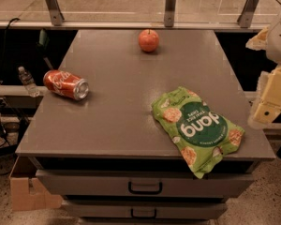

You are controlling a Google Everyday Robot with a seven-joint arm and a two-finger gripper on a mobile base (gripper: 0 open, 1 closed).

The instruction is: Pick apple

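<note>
The apple (149, 40) is small, round and red-orange with a short dark stem. It stands upright near the far edge of the grey table (117, 107), about at its middle. My gripper (268, 108) shows as pale yellow and white parts at the right edge of the view, off the table's right side and above floor level. It is far from the apple, to the right and nearer the front. Nothing shows in it.
A red soda can (66, 85) lies on its side at the table's left edge. A green chip bag (197, 128) lies at the front right, overhanging the front edge. Drawers (145, 186) are below. A glass railing runs behind, and a cardboard box (29, 191) sits on the floor at the left.
</note>
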